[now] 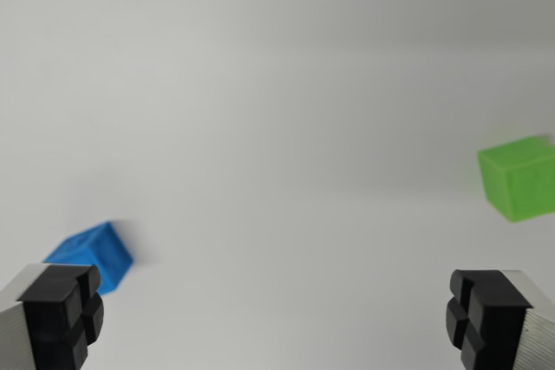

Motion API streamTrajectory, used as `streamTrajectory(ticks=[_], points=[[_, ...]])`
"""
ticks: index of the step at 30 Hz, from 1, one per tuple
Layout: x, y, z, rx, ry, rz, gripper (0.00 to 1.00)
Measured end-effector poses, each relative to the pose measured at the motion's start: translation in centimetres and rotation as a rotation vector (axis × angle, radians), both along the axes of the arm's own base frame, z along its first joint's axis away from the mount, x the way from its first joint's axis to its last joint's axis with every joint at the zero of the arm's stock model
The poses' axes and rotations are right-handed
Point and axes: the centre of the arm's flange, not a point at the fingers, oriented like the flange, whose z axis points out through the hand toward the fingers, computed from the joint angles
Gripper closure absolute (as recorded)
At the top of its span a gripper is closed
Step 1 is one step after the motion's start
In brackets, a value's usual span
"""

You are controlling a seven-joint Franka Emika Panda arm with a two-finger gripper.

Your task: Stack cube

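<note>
A plain, pale grey-white tabletop (pixel 277 84) fills nearly the whole wrist view, smooth and matte, with a soft darker band of shading across its upper part. No brand, label or writing can be read anywhere on it, nor on the cubes or the tool.

The robot's gripper (pixel 276 318) reaches in from the bottom edge, spread wide apart and holding nothing. Its two fingers are ribbed silver metal blocks tipped with black rubber pads (pixel 62 314), each pad split by a cross-shaped groove. One pad sits at the wrist view's lower left corner, the other at the lower right, with bare table in the broad gap between them. Neither pad visibly presses on anything.

A small bright green cube (pixel 519 178) lies on the table at the wrist view's right edge, partly cut off by the frame and slightly blurred, up and away from the right pad.

A small blue cube (pixel 94 253) rests on the table at the wrist view's lower left, turned corner-on, just beside and partly behind the left pad; whether they touch I cannot tell. The two cubes are well apart, unstacked.
</note>
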Motion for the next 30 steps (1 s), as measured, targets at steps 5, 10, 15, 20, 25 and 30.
streamTrajectory(ticks=[5, 10, 15, 20, 25, 30], points=[[0.0, 0.0, 0.0, 0.0, 0.0, 0.0, 0.0], [0.0, 0.0, 0.0, 0.0, 0.0, 0.0, 0.0], [-0.01, 0.0, -0.03, 0.0, 0.001, 0.0, 0.0], [-0.08, 0.11, -0.22, 0.0, 0.002, 0.002, 0.0], [-0.2, 0.33, -0.55, 0.0, 0.003, 0.006, 0.0], [-0.47, 0.64, -1.0, 0.0, 0.004, 0.011, 0.0]])
